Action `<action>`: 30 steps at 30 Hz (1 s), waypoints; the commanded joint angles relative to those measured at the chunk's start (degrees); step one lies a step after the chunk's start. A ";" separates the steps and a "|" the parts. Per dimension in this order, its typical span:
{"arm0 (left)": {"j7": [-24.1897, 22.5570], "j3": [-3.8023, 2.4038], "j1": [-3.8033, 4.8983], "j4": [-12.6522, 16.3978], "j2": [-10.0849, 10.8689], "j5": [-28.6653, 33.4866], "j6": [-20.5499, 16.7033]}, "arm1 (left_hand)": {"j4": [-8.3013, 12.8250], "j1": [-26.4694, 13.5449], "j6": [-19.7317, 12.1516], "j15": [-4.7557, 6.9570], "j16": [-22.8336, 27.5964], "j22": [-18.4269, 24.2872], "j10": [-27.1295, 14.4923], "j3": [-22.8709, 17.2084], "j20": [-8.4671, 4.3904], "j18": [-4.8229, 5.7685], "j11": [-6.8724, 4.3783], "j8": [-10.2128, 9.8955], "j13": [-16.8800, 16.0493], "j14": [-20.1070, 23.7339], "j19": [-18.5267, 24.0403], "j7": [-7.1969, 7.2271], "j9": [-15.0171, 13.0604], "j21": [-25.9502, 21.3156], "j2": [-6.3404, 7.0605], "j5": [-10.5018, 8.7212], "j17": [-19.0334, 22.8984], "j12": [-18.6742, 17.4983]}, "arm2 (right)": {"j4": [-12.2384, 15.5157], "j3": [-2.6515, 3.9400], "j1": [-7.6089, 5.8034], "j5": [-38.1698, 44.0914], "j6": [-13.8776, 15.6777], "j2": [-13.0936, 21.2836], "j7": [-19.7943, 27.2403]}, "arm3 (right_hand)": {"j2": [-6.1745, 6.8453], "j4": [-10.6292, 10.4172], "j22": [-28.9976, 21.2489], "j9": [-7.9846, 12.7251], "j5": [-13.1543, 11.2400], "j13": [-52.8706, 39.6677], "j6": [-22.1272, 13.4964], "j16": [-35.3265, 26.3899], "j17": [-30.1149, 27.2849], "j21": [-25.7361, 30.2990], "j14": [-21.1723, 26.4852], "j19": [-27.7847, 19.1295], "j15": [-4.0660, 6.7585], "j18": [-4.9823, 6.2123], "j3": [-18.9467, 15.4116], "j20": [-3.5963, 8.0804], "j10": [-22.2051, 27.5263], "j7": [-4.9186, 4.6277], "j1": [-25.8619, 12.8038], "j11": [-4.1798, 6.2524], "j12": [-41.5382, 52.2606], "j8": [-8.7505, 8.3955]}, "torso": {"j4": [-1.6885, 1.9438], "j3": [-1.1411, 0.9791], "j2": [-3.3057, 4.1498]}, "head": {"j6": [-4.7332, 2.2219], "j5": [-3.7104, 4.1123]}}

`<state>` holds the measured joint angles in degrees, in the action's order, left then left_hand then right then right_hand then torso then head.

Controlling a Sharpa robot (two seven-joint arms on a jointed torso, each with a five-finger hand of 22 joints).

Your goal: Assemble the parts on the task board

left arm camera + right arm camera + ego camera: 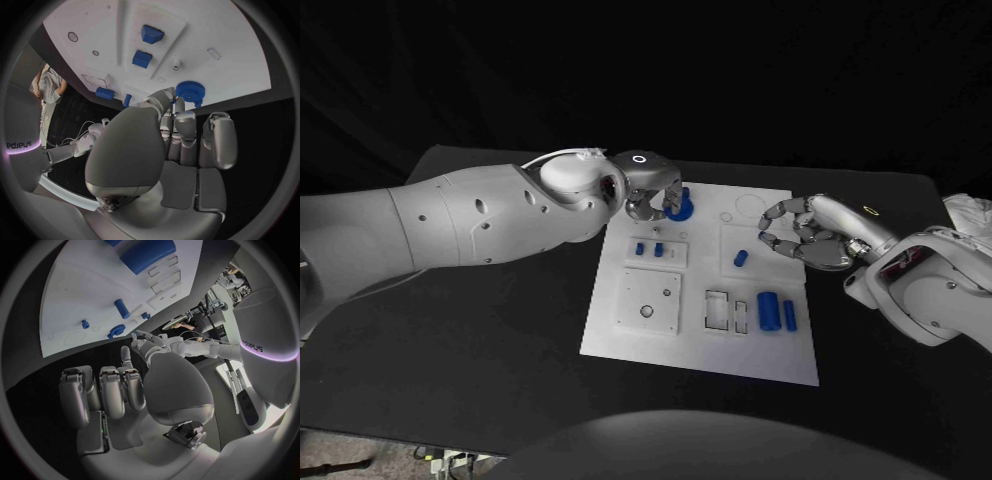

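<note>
The white task board lies mid-table. A blue gear sits at its far edge. My left hand hangs right over it, its fingertips at the gear's rim; whether they grip it I cannot tell. Two small blue blocks stand in the board's left part. A short blue cylinder lies in the middle. A thick blue cylinder and a thinner one lie near the right front. My right hand hovers at the board's right edge, fingers curled in on nothing.
Rectangular recesses and a raised square plate take up the board's near half. Round sockets mark its far right part. Black tabletop surrounds the board.
</note>
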<state>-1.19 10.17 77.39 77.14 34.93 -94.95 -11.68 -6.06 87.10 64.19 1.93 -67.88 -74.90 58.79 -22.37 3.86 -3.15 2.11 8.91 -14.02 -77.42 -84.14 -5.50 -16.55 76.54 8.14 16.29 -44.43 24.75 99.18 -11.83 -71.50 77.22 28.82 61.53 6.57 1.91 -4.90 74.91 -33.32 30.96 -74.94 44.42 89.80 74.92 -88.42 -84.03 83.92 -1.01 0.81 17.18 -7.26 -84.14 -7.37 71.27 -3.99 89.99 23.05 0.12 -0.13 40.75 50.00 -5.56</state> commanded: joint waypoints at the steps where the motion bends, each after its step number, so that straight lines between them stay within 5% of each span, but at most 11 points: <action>1: 1.11 0.29 0.81 1.87 1.75 1.33 3.45 | -0.03 -0.68 -0.45 0.10 0.45 -10.85 0.27 -0.16 -0.06 -0.04 0.08 -0.37 0.34 0.48 -0.24 0.02 0.18 -0.39 0.01 -0.45 0.40 -0.56 | 0.13 -0.01 0.04 0.12 -0.71 0.06 -0.35 | 0.11 0.14 14.25 -0.01 0.33 -15.06 0.54 0.20 15.08 0.36 -5.97 4.29 0.50 -0.16 0.29 0.32 -5.86 -0.06 0.64 0.44 0.01 0.31 | 0.17 -0.26 -0.23 | 0.00 0.06; 12: 2.46 1.72 1.33 3.83 4.88 2.94 6.09 | -0.16 -0.94 -0.84 0.42 0.95 -10.71 0.36 -0.04 -0.25 -0.15 0.07 -0.92 1.00 1.15 0.08 0.09 0.51 -0.97 0.23 -1.16 1.36 -1.65 | -0.23 -0.01 0.14 0.13 -1.06 -0.10 -0.61 | 0.21 0.32 14.09 0.04 0.39 -15.06 0.53 0.20 15.08 0.71 -5.97 3.95 0.54 -0.04 0.35 0.37 -5.86 -0.06 0.85 0.46 0.01 0.27 | 0.78 -0.04 -0.48 | 0.00 0.41; 30: 3.12 1.99 0.23 2.12 3.45 3.18 4.74 | 0.04 -0.59 -0.94 0.39 0.80 -10.79 0.53 -0.27 -0.26 -0.09 0.13 -1.11 1.22 1.11 0.00 -0.03 0.64 -0.78 0.14 -1.11 1.18 -1.99 | -0.32 -0.02 0.39 0.11 -1.82 -0.25 -0.93 | 0.22 0.39 14.00 0.07 0.42 -15.06 0.51 0.20 15.08 0.93 -5.97 3.75 0.56 0.03 0.39 0.39 -5.86 -0.07 0.94 0.47 0.01 0.24 | 0.52 -0.14 -0.37 | 0.00 0.15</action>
<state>1.50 12.18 77.69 79.36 38.57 -92.15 -6.81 -6.06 86.58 63.74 2.25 -67.22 -74.90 59.07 -22.37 3.86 -3.15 2.24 8.12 -12.85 -76.69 -84.14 -5.49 -15.95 75.88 8.23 15.34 -43.26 22.96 98.88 -11.84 -71.17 77.22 28.15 61.35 5.85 2.14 -4.75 74.94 -33.32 31.18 -74.94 44.63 89.80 74.91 -87.75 -84.03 83.92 -1.01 0.81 17.33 -7.26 -83.93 -7.57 71.50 -3.79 89.99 23.05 0.69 -0.24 40.39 50.00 -5.50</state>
